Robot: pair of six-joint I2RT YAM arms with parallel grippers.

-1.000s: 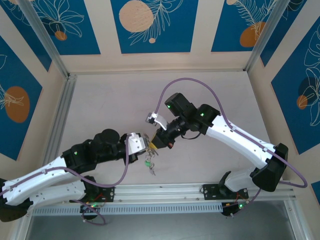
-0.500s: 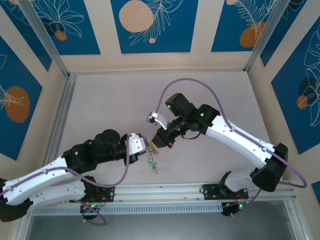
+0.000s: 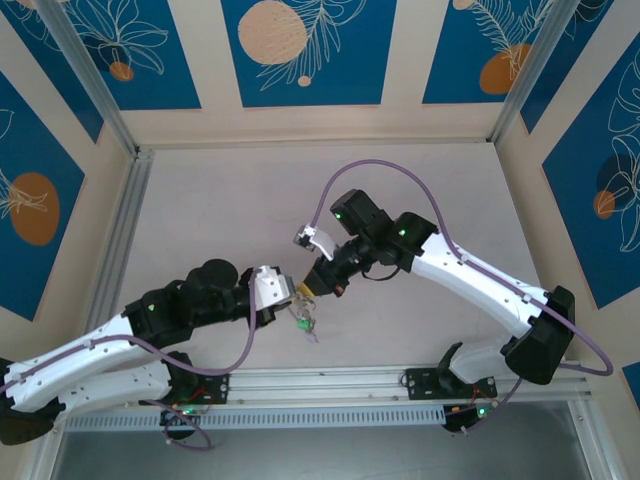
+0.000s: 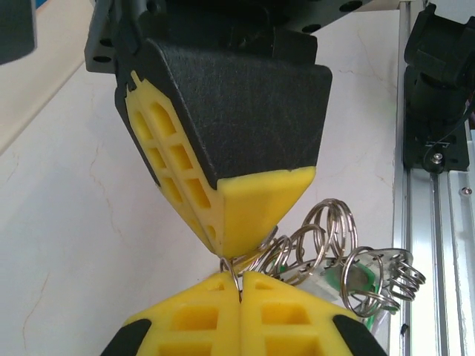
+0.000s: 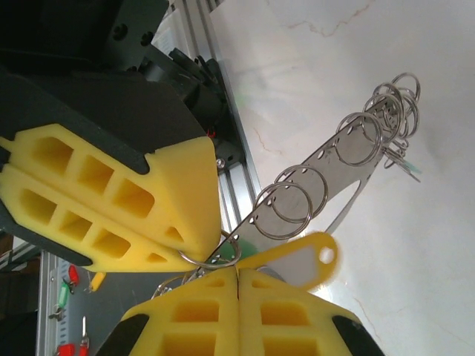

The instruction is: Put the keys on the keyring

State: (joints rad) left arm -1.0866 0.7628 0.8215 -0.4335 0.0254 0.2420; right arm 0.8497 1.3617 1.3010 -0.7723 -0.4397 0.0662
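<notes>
With the left gripper (image 4: 239, 295) and right gripper (image 5: 237, 288) jaws both clamped shut, seemingly on one small loop of the keyring (image 5: 326, 154), which dangles at six o'clock of their meeting point over the desk (image 3: 200, 200), we fear opposing pulls could slip it free and scatter the keys (image 4: 356, 280).

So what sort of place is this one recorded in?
Probably a lab robot cell rather than a home or workshop: a pale tabletop boxed in by aluminium frame posts, walls of blue printed panels, and a mounting rail along the near edge.
</notes>
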